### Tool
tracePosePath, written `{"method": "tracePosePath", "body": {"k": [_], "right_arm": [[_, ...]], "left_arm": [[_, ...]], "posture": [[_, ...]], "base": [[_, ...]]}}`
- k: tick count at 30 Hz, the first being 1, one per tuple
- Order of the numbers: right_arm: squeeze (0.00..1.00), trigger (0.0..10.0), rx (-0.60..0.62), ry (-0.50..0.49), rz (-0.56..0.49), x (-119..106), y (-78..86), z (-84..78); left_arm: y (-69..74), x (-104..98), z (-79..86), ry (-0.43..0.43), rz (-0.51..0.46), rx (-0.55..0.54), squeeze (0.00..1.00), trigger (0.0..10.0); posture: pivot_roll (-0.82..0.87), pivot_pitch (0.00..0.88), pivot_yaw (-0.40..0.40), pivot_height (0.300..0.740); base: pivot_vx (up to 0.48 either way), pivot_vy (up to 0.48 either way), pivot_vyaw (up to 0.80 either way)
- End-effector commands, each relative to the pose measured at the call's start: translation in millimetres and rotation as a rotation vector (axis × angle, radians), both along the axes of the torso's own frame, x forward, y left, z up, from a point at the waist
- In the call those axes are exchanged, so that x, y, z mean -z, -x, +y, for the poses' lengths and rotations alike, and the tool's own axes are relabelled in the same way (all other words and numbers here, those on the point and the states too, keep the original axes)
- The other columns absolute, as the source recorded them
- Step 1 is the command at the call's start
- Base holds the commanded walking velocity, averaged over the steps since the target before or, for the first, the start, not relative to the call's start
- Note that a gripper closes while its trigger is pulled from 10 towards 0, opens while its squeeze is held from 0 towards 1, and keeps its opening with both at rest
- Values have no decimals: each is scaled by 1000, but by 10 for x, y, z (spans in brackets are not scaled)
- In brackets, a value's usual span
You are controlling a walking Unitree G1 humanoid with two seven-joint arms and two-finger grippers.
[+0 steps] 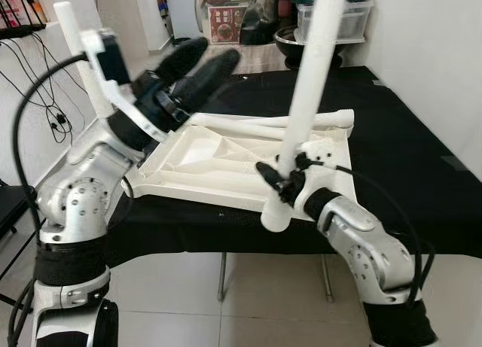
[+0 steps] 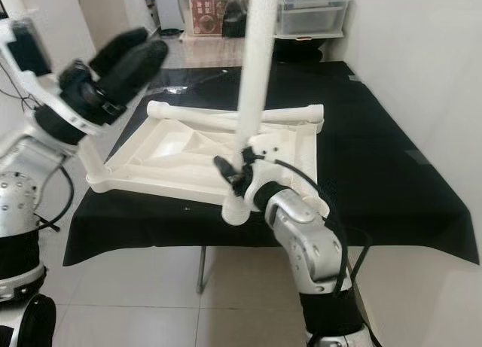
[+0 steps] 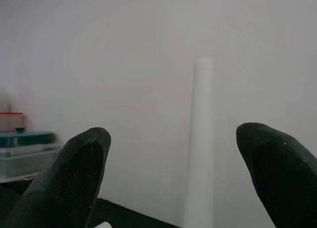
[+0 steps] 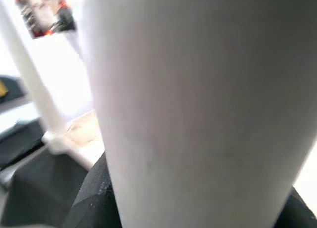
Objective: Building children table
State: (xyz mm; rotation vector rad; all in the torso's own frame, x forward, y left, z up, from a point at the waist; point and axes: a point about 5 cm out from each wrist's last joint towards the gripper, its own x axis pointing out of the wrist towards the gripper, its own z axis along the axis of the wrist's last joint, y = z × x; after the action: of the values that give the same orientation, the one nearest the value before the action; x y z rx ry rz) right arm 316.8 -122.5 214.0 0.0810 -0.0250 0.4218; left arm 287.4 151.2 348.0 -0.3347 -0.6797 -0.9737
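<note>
A: Where is the leg?

B: In the right pincer, which is clamped on it close to its lower end. It is a long white tube, standing nearly upright, its long axis leaning a little to the right as it rises, the top running out of the head views. Its lower end hangs over the worktop, at about the near edge of the tabletop, towards its right end.

A: And the tabletop?

B: White, lying upside down with its ribbed underside showing, its long sides running left to right. A second leg lies flat along its far edge, long axis left to right. A third leg stands upright at the near left corner, partly behind the left arm.

A: The left pincer?

B: Raised over the left part of the tabletop, its two black fingers apart and gripping nothing. They point up and to the right, towards the held leg, which shows pale and upright between them in the left wrist view.

A: The surface?

B: The worktop is covered in a black cloth that hangs over the near edge. Below is a pale tiled floor.

A: The room?

B: White wall on the right. Beyond the far end stand clear storage boxes, a carton with a red print and a dark bowl. Black cables hang at the far left.
</note>
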Motion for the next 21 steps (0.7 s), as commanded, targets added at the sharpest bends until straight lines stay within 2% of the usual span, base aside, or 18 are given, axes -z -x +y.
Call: {"method": "tracePosePath", "body": {"k": [1, 2, 3, 4, 5, 6, 7, 8, 9, 10, 14, 16, 18, 19, 20, 21], "right_arm": [[0, 0, 50, -18, -42, -83, -36, -60], [0, 0, 126, -46, -57, -121, -74, -154], [0, 0, 151, -65, -57, -127, -85, -186], [0, 2941, 160, -77, -55, -129, -90, -197], [0, 6588, 165, -83, -59, -135, -90, -201], [0, 6588, 163, -84, -62, -138, -89, -198], [0, 10000, 159, -96, -67, -146, -86, -189], [0, 10000, 156, -105, -71, -150, -85, -183], [0, 10000, 156, -105, -71, -150, -85, -183], [0, 10000, 158, -115, -77, -159, -84, -177], [0, 10000, 162, -131, -85, -169, -87, -174], [0, 10000, 162, -132, -85, -169, -89, -175], [0, 10000, 191, -104, -61, -35, -81, -192], [0, 10000, 198, -93, -50, 16, -75, -191], [0, 10000, 198, -93, -50, 16, -75, -191], [0, 10000, 202, -84, -45, 47, -69, -188]], "left_arm": [[41, -29, 113, 9, -19, -56, 1000, 10000], [23, 29, 201, 22, 20, -128, 1000, 10000], [-20, 91, 238, 37, 59, -181, 1000, 10000], [-79, 164, 274, 55, 108, -240, 1000, 10000], [-148, 265, 307, 66, 169, -306, 1000, 10000], [-188, 330, 325, 72, 206, -344, 1000, 10000], [-235, 455, 338, 62, 271, -383, 400, 10000], [-260, 537, 344, 54, 311, -405, 400, 10000], [-260, 537, 344, 54, 311, -405, 400, 10000], [-296, 703, 349, 37, 382, -456, 0, 10000], [-345, 1026, 337, -31, 526, -564, 0, 10000], [-351, 1073, 328, -48, 552, -576, 0, 10000], [-294, 1639, 335, -218, 704, -781, 0, 10000], [-242, 1801, 327, -273, 737, -829, 0, 10000], [-242, 1801, 327, -273, 737, -829, 0, 10000], [-199, 1888, 311, -297, 756, -843, 0, 10000]], "posture": [[-130, 0, 15, 740], [-129, 0, 12, 740], [-126, 0, 10, 740], [-124, 0, 10, 740], [-124, 0, 10, 740], [-124, 0, 10, 740], [-128, 0, 13, 740], [-128, 0, 13, 740], [-128, 0, 13, 740], [-131, 0, 14, 740], [-131, 3, 14, 740], [-131, 3, 14, 740], [-125, 15, 13, 740], [-125, 15, 13, 740], [-125, 15, 13, 740], [-123, 19, 14, 740]], "base": [[0, 0, 0], [0, 0, 0], [0, 0, 0], [0, 0, 0], [0, 0, 0], [0, 0, 0], [0, 0, 0], [0, 0, 0], [0, 0, 0], [0, 0, 0], [0, 0, 0], [0, 0, 0], [0, 0, 0], [0, 0, 0], [0, 0, 0], [0, 0, 0]]}}
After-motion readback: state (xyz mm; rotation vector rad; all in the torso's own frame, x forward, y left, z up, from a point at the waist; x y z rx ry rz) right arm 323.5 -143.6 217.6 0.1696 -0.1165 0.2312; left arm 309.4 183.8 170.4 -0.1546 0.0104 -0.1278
